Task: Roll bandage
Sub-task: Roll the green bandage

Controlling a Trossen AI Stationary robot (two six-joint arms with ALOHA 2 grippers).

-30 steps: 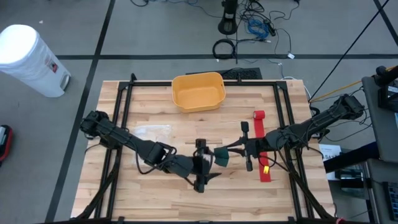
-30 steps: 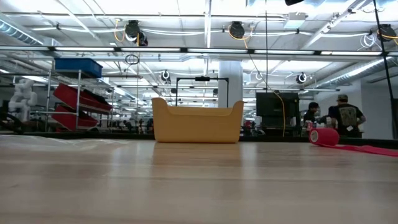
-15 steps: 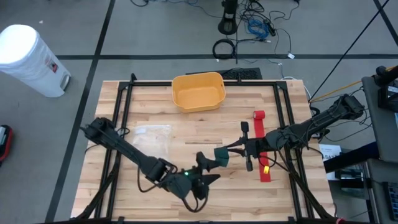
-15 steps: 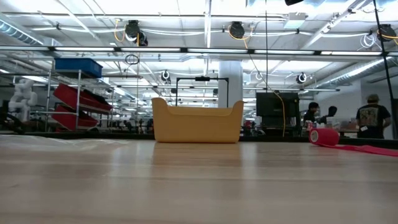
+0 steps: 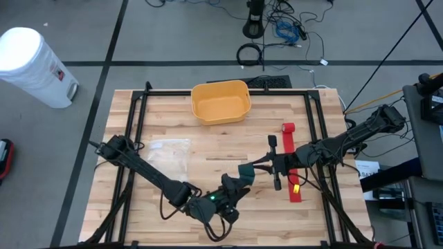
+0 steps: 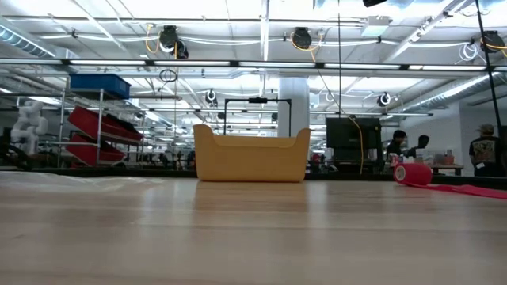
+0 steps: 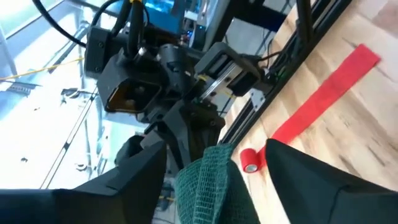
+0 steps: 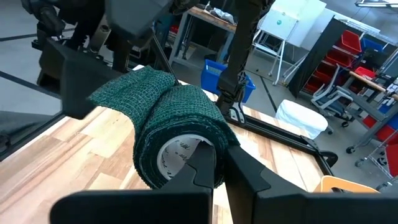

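Note:
A green bandage roll (image 5: 246, 172) hangs above the table's middle, with my right gripper (image 5: 255, 168) shut on it. Its loose end (image 7: 208, 180) sticks out toward my left gripper (image 5: 232, 185). That gripper is open, one finger on each side of the loose end, and shows no touch. A red bandage (image 5: 291, 162) lies on the table below the right arm. Its rolled part (image 6: 413, 172) is at the far end and its flat strip (image 5: 296, 194) runs toward the near edge. My right gripper holds the green roll at the open end that faces it, by the wall beside the white core (image 8: 180, 155). One finger (image 8: 202, 163) seems to sit in the core and the other outside. The fingers come in about level from the table's right. The roll is lifted clear.
A yellow bin (image 5: 220, 102) stands at the far middle of the table. A clear plastic bag (image 5: 169, 149) lies at left centre. Black frame rails (image 5: 135, 131) run along both sides. A white drum (image 5: 34, 66) stands on the floor beyond the far left corner.
My left arm has swung toward the table's near edge and sunk a little. Its wrist has rolled, so its fingers now stand on either side of the green loose end. The right gripper and the roll have kept still.

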